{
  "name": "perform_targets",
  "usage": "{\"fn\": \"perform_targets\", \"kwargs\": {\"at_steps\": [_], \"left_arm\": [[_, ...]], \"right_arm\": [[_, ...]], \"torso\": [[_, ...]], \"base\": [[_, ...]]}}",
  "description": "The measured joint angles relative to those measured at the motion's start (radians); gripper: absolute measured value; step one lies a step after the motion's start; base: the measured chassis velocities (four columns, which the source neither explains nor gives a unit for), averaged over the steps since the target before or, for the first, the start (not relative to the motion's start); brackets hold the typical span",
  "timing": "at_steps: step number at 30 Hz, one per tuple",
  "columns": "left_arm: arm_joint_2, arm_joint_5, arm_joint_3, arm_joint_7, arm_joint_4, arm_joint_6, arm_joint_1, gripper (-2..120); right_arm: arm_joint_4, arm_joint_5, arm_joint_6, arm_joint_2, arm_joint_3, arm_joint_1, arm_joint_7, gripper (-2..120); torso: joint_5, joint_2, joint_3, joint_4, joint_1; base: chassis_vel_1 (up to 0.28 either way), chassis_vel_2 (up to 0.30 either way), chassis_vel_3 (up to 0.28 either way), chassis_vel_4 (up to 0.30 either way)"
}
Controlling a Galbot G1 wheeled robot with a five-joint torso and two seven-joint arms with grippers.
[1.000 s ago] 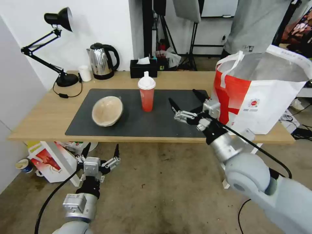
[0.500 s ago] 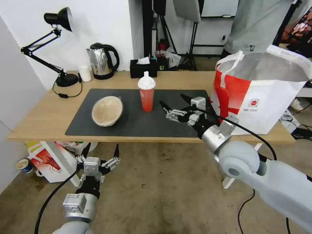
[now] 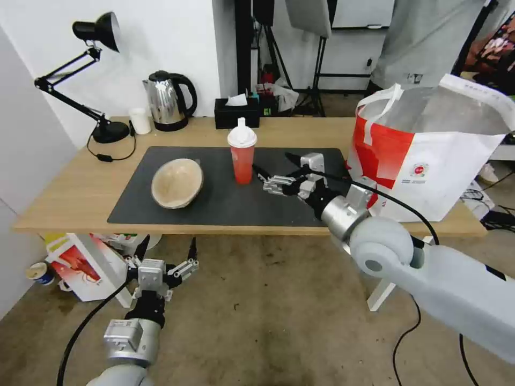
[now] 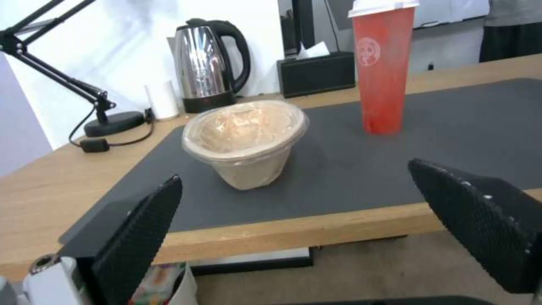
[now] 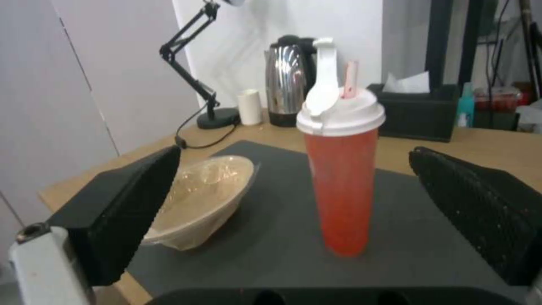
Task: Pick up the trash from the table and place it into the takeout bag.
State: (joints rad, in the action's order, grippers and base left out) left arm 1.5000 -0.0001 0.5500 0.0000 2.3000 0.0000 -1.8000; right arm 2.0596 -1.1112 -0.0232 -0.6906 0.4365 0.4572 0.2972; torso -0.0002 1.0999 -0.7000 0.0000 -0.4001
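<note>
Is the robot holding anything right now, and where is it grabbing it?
Nothing is held. The right end effector is open beside the red cup, not touching it. The left end effector hangs open below the table.

The takeout bag (image 3: 429,155) runs off the right edge, its inside contents hidden behind the near wall. The red cup (image 4: 382,63) loses its lid top at the picture's edge. The beige bowl's (image 5: 200,199) near left side hides behind a finger (image 5: 121,212).
</note>
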Motion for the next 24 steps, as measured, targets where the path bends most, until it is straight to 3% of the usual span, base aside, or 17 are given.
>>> {"fn": "perform_targets", "kwargs": {"at_steps": [24], "left_arm": [[0.000,0.000,0.000,0.000,0.000,0.000,0.000,100]], "right_arm": [[-0.183,-0.018,-0.022,-0.101,0.106,-0.112,-0.033,100]], "torso": [[0.0002,0.000,0.000,0.0000,0.000]], "base": [[0.000,0.000,0.000,0.000]]}}
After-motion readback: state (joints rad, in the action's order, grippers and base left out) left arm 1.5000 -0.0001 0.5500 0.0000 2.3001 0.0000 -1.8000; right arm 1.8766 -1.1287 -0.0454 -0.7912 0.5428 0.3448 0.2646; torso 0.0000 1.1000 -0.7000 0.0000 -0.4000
